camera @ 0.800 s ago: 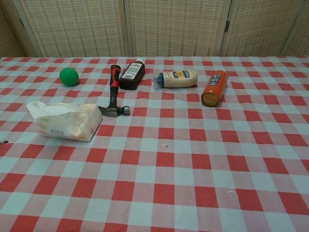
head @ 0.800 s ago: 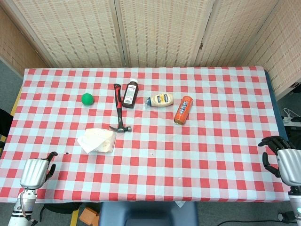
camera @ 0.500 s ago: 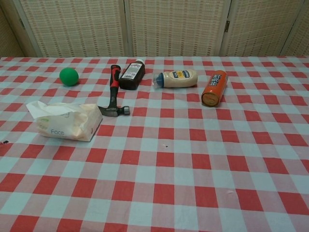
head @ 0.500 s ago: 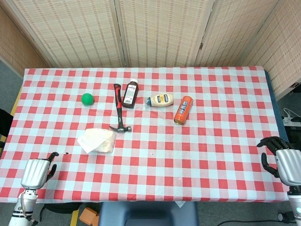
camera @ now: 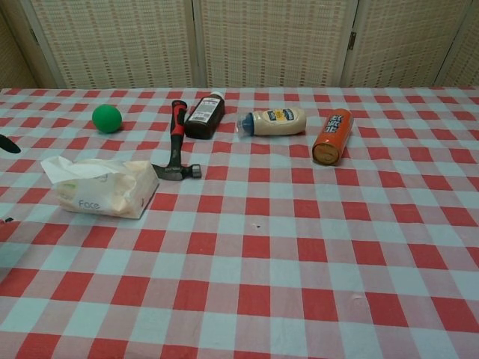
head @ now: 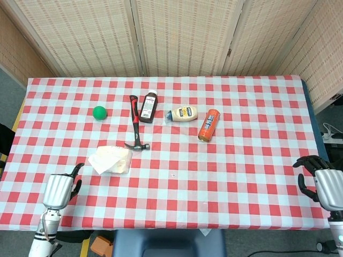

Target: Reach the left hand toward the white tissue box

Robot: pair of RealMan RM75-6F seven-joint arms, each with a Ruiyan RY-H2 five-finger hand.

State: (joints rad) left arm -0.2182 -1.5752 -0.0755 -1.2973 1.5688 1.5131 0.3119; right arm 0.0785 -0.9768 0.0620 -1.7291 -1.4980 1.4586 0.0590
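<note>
Both hands empty at the near table edge

The left hand (head: 59, 188) hovers with fingers loosely apart, near the white tissue box (head: 111, 159) but not touching it. The right hand (head: 321, 182) is open too, well apart. Behind the box lie a hammer (head: 136, 126) and a green ball (head: 99, 112).

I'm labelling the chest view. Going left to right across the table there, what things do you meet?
White tissue box → green ball → hammer → dark brown bottle → mayonnaise bottle → orange can.
</note>
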